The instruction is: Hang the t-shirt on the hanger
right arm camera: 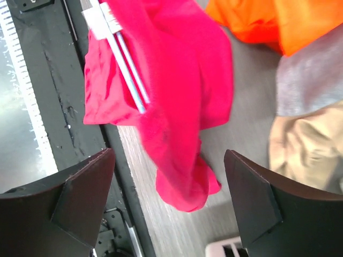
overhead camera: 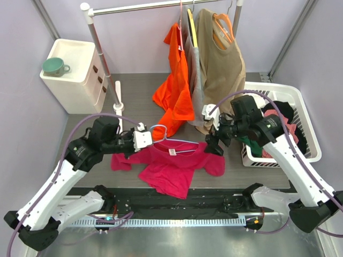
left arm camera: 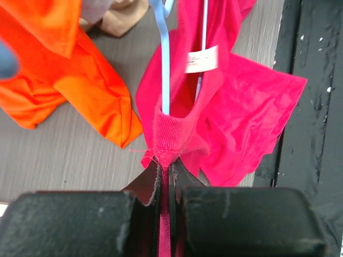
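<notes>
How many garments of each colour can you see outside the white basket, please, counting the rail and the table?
magenta t-shirt: 1
orange t-shirt: 1
grey garment: 1
tan top: 1
Total: 4

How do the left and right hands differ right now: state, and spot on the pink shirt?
The left hand is shut on the t-shirt at its collar rib, beside the hanger; the right hand is open, gripping nothing. The left hand sits at the neck; the right hand straddles the opposite sleeve. Both face the same shirt.
</notes>
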